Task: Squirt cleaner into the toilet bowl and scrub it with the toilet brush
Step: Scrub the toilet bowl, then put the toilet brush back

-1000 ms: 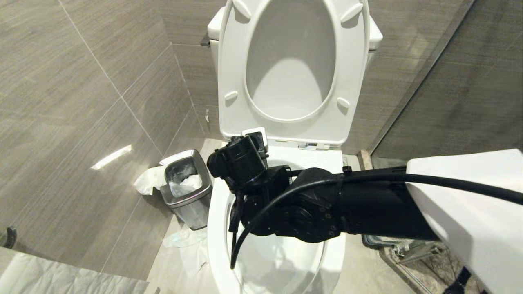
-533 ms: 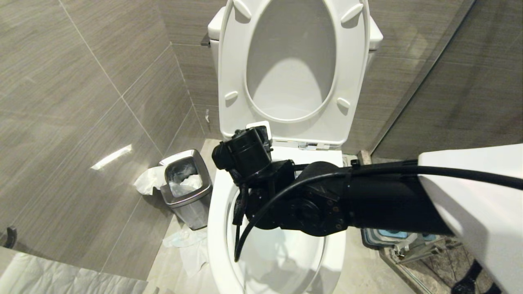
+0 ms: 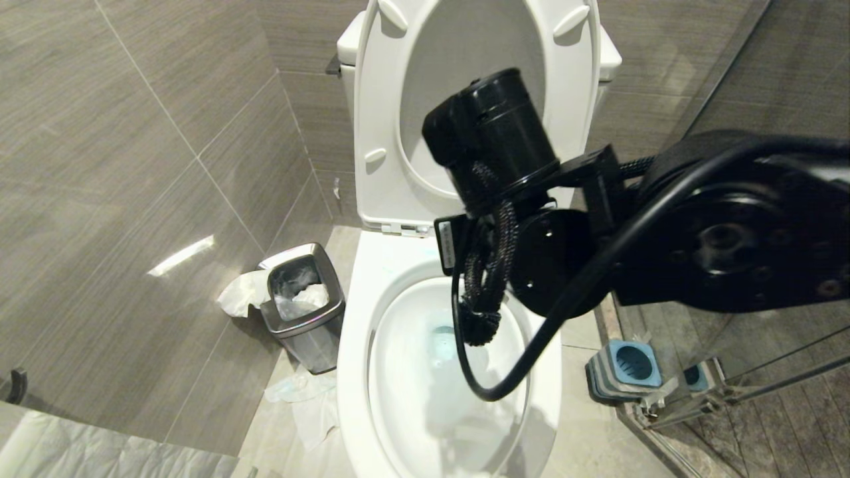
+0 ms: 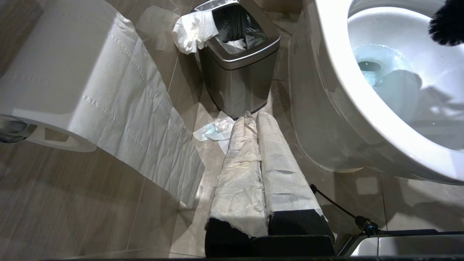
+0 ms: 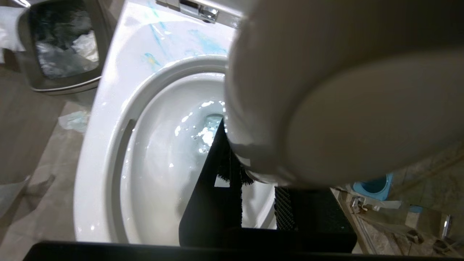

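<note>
Right gripper (image 5: pixel 250 181) is clamped narrow on the toilet brush (image 5: pixel 326 90), whose handle stands near upright with the bristle head (image 3: pixel 479 326) hanging above the toilet bowl (image 3: pixel 358 372) and its cleaner-tinted water (image 3: pixel 441 342). The holder (image 3: pixel 627 365) stands at the bowl's 3 o'clock, on the right arm's side. The left gripper (image 4: pixel 259 163), closed, sits low at 9 o'clock.

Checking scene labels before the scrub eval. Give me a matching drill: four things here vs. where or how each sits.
1. toilet seat
2. waste bin
3. brush holder
4. toilet brush

A. on the floor, robot's right of the toilet
B. raised upright
C. bristles above the toilet bowl
D. on the floor, robot's left of the toilet

Pairs: 1-B, 2-D, 3-A, 4-C
</note>
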